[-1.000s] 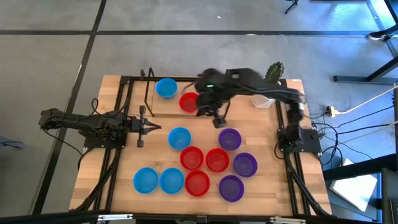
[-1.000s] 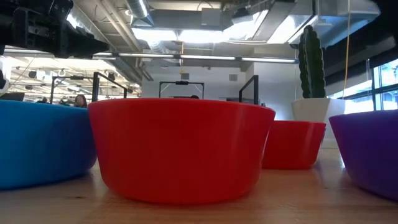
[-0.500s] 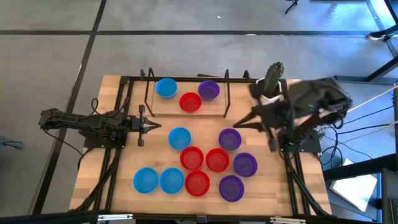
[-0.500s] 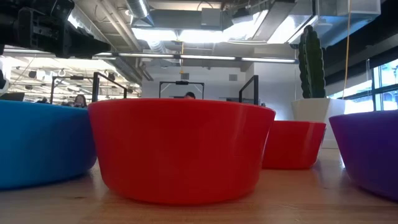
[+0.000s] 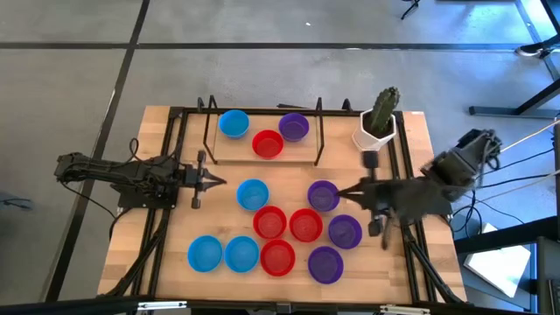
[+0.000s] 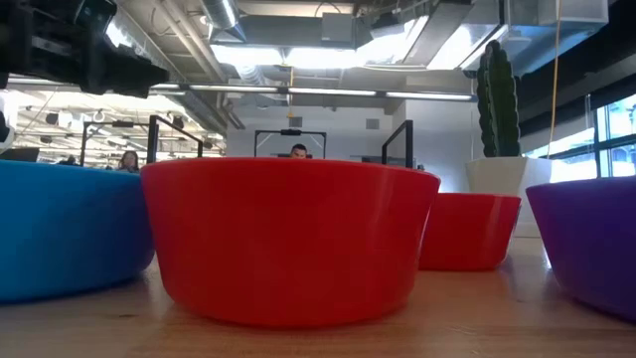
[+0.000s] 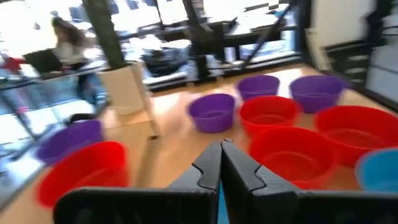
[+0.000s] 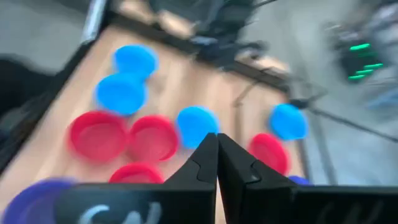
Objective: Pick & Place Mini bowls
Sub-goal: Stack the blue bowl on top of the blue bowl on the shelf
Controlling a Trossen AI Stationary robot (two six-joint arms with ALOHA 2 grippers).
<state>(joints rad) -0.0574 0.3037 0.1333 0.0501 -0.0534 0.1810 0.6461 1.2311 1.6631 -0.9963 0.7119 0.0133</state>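
Several mini bowls, blue, red and purple, rest upright on the wooden table. A blue bowl (image 5: 234, 123), a red bowl (image 5: 268, 143) and a purple bowl (image 5: 294, 127) sit inside the black frame (image 5: 318, 131) at the far side. The others cluster in the middle and near part, among them a blue one (image 5: 253, 194) and a purple one (image 5: 323, 195). My left gripper (image 5: 213, 181) (image 7: 221, 144) is shut and empty at the left, pointing at that blue bowl. My right gripper (image 5: 338, 192) (image 8: 216, 135) is shut and empty, held high over the right side beside that purple bowl.
A white pot with a green cactus (image 5: 378, 122) stands at the far right corner. Black rails run along the table's left and right sides. In the low view a red bowl (image 6: 288, 239) fills the foreground, and a person shows in the room far behind.
My right gripper, still shut, has swung from above the far frame toward the table's right edge, then toward the near edge. It now points left at the farthest of the three purple bowls outside the frame. Its leaving uncovered the purple bowl in the frame. The bowls have not moved.
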